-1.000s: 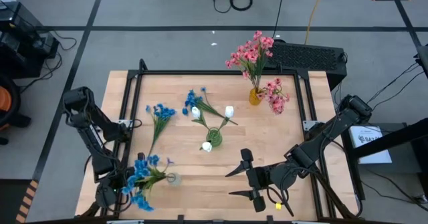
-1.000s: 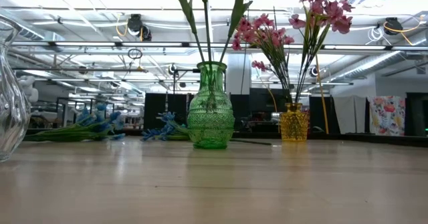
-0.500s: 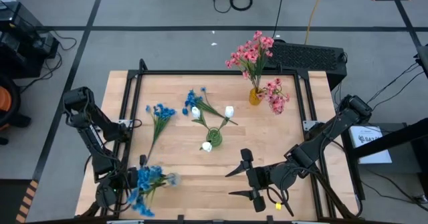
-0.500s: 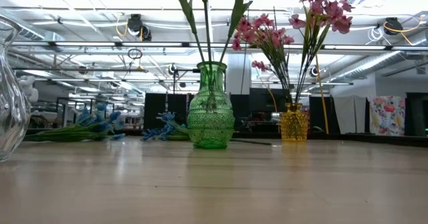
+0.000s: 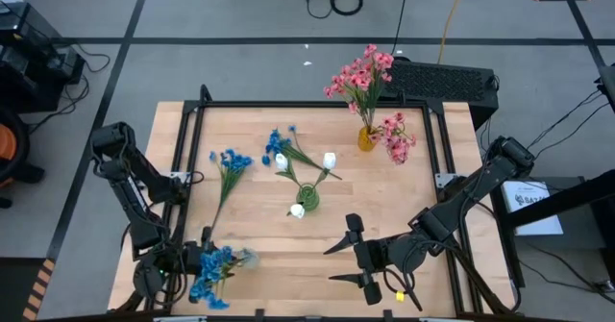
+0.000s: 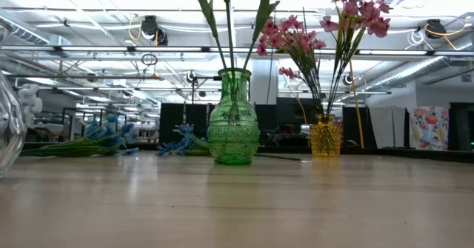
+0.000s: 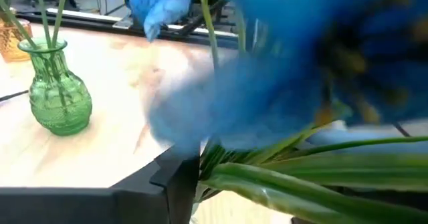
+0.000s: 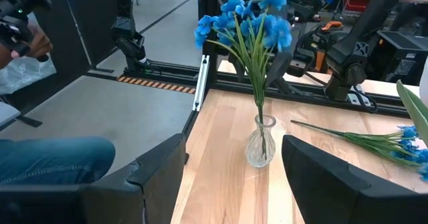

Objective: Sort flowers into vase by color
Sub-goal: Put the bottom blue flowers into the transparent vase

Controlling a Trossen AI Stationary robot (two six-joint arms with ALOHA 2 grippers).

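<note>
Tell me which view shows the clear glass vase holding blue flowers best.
The right wrist view: the clear vase stands whole and upright, blue flowers rising from it. The high view shows only its rim beside the left gripper; the low view catches just an edge; the left wrist view hides it.

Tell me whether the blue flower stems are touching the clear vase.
Touching. The right wrist view shows the blue flower stems running down through the neck of the clear vase and standing inside it.
</note>
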